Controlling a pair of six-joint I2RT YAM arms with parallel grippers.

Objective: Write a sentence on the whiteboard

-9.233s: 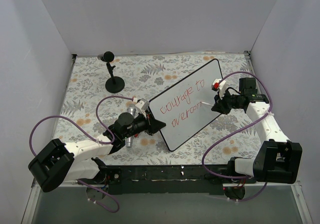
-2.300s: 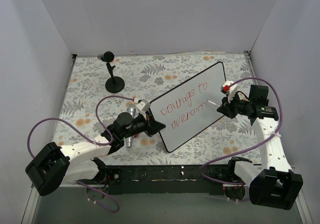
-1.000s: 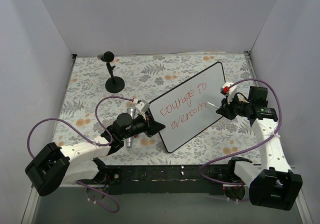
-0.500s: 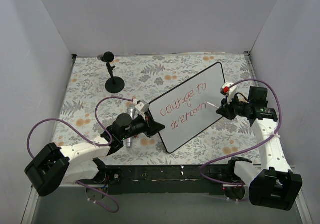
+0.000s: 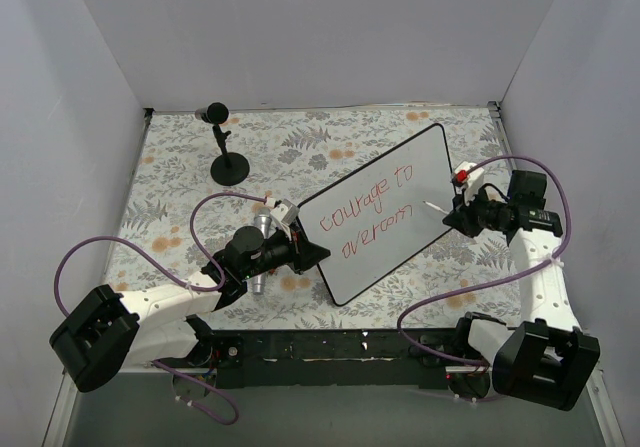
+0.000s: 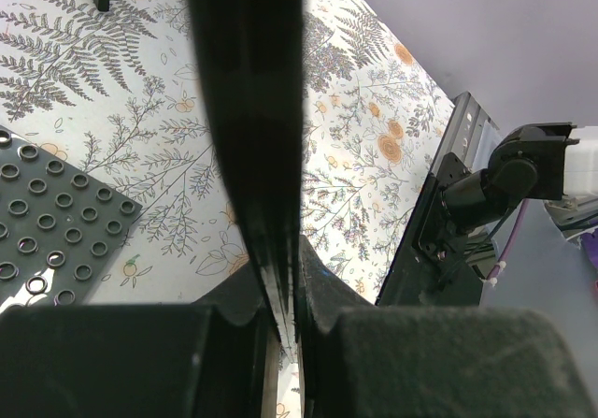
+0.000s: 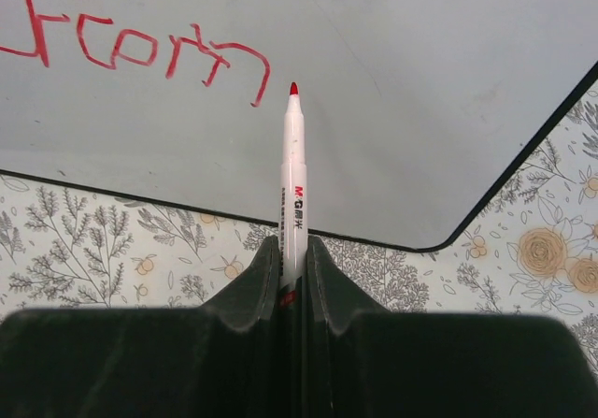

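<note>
White arms (image 5: 165,297), black joints (image 5: 92,335) (purple cables (image 5: 97,239) looping).

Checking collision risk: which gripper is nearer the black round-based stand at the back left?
Left. The left gripper, clamped on the whiteboard's left edge, sits in front of the stand; the right gripper, holding a marker, is beyond the board's right side.

I'm looking into a robot test booth in a lab: plain white panels (image 5: 300,37) are boxing in a table that is wearing a fern-print cloth (image 5: 180,167), and two cabled arms (image 5: 165,302) are sitting bolted to a black rail (image 5: 330,345).
</note>
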